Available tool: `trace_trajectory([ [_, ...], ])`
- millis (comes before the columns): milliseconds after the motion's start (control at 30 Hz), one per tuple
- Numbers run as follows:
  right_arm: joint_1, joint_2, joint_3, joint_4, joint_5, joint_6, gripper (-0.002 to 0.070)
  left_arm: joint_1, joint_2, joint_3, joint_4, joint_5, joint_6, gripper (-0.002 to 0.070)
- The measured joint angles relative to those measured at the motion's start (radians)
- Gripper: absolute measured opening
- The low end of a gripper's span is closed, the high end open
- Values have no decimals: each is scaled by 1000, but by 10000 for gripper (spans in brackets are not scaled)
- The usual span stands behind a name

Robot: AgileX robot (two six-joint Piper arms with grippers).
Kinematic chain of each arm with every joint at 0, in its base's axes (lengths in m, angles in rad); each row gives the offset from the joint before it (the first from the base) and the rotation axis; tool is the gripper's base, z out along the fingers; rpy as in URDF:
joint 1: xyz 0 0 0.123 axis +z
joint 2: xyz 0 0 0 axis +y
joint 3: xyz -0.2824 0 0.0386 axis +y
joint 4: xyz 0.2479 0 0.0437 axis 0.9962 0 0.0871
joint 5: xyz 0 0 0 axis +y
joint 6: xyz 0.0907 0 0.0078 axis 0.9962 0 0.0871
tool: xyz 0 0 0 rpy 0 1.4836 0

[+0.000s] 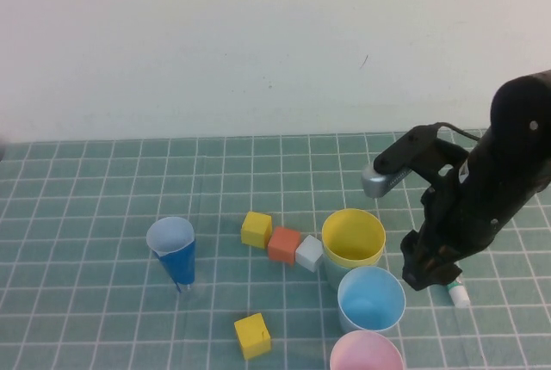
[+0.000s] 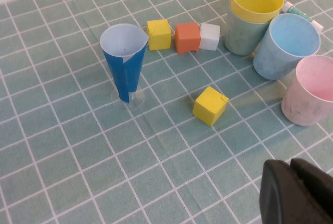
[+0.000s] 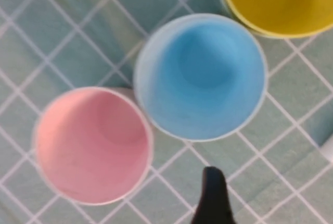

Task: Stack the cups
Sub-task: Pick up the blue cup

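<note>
Yellow cup (image 1: pixel 353 237) nested in pale green cup (image 2: pixel 240 32), blue cup (image 1: pixel 371 299) and pink cup (image 1: pixel 366 354) empty, right gripper (image 1: pixel 430 275) jaws unclear, left gripper (image 2: pixel 296 193) clenched.

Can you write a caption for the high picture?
Yellow cup nested in green cup; right gripper beside blue cup.

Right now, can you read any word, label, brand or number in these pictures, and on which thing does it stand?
There are none to read: the yellow cup, light blue cup, pink cup, dark blue cone cup and the cubes are plain.
A small white-and-green thing behind the cups: any marks too small to read.
</note>
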Motion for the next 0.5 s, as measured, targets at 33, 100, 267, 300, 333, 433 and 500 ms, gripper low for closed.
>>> trace_trajectory([
  [33,0,14,-3,-17,0,15,495,0,0,0,0,0,0,-1],
  [100,0,44,-7,-63,-2,47,498,0,0,0,0,0,0,-1],
  [267,0,87,-7,-102,-8,81,501,0,0,0,0,4,0,-1],
  [300,0,90,-7,-104,-18,85,501,0,0,0,0,4,0,-1],
  [333,0,95,-7,-106,-28,88,501,0,0,0,0,4,0,-1],
  [433,0,105,-7,-106,-58,90,501,0,0,0,0,4,0,-1],
  [500,0,109,-7,-100,-76,91,501,0,0,0,0,4,0,-1],
])
